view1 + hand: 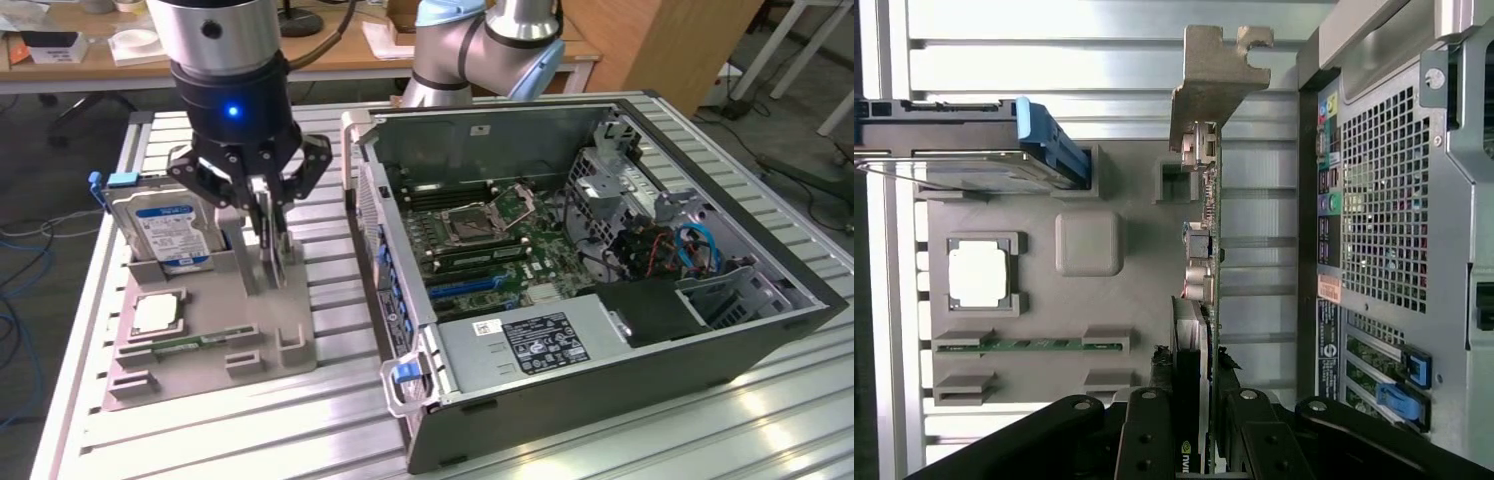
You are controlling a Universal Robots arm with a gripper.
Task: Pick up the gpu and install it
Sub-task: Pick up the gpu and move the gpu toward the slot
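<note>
The pincer [1192, 405], partly closed, clamps the upright gpu [1205, 175]; grey tray [1134, 200] beneath.

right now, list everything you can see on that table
gpu: one, dark with silvery bracket, upright over the tray
hard drive: one, silver with blue label, standing in the tray
cpu: one, silver, in a tray pocket
memory stick: one, green, in a tray slot
tray: one, grey, exterior view's left of the case
computer case: one, dark, open
table: one, silver, slatted
gripper: one, black, shut on the gpu
</note>
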